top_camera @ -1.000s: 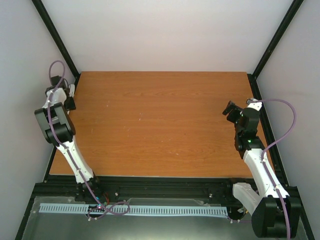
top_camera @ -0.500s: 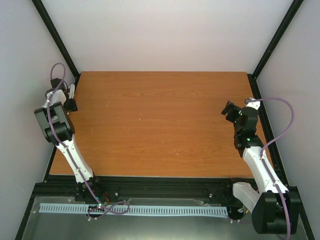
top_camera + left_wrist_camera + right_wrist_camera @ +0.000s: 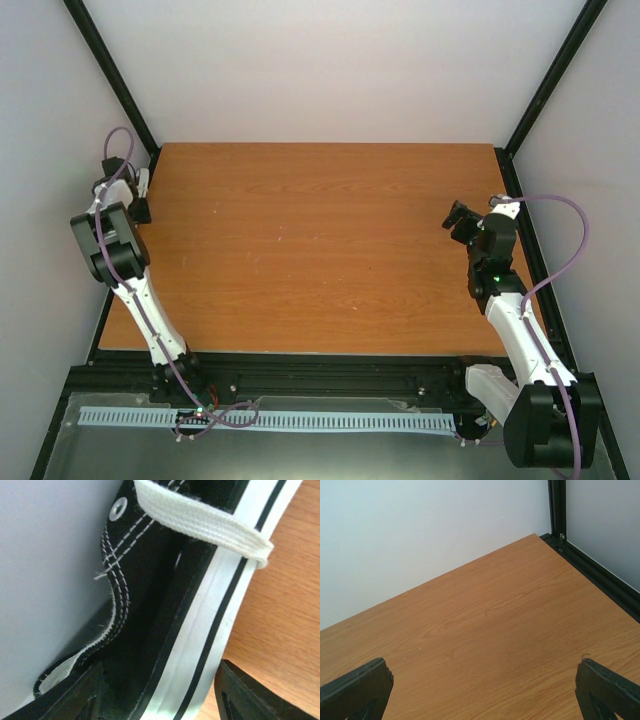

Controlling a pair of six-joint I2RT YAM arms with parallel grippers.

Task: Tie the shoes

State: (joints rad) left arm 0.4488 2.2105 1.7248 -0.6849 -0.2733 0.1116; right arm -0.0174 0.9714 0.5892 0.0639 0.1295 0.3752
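The black canvas sneaker [image 3: 150, 605] with its white sole rim fills the left wrist view, pressed against the grey side wall. A flat white lace [image 3: 200, 517] loops over the sole's edge. My left gripper [image 3: 160, 700] straddles the shoe's side and sole, one finger against the canvas and the other against the sole rim. In the top view the left gripper [image 3: 140, 195] is at the table's far left edge and hides the shoe. My right gripper [image 3: 457, 218] is open and empty above the right side of the table, as the right wrist view [image 3: 480, 695] also shows.
The wooden table [image 3: 320, 250] is boxed in by grey walls and black frame posts [image 3: 110, 80]. A black rail [image 3: 600, 575] runs along the table's right edge.
My left arm has shifted slightly to the front and right, away from the wall. My right gripper has shifted slightly to the left.
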